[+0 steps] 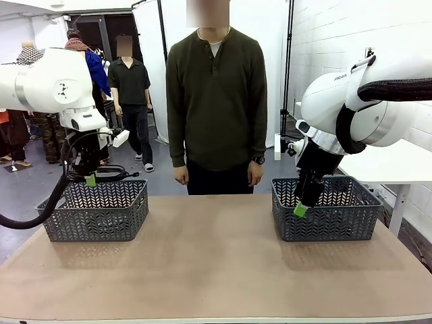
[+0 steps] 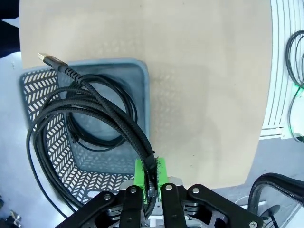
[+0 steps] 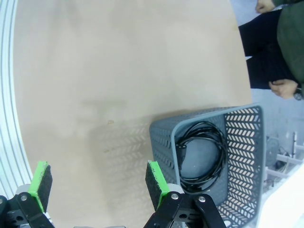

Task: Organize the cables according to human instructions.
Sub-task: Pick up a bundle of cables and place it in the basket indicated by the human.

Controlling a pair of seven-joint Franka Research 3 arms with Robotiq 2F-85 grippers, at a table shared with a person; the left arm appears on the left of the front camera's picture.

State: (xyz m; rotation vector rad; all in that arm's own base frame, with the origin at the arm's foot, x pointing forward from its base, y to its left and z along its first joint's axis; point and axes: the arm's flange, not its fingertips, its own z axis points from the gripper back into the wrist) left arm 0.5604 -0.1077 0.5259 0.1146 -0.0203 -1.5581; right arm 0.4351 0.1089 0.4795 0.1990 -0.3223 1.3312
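Left gripper (image 2: 151,183): jaws clamped on a looped black cable (image 2: 95,116) above a grey basket (image 2: 142,95). Right gripper (image 3: 97,183): jaws wide apart, holding nothing, over the tabletop (image 3: 118,71).

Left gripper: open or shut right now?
Shut. In the left wrist view the left gripper has its green pads pinched on a braided black cable, whose loops hang over the grey basket.
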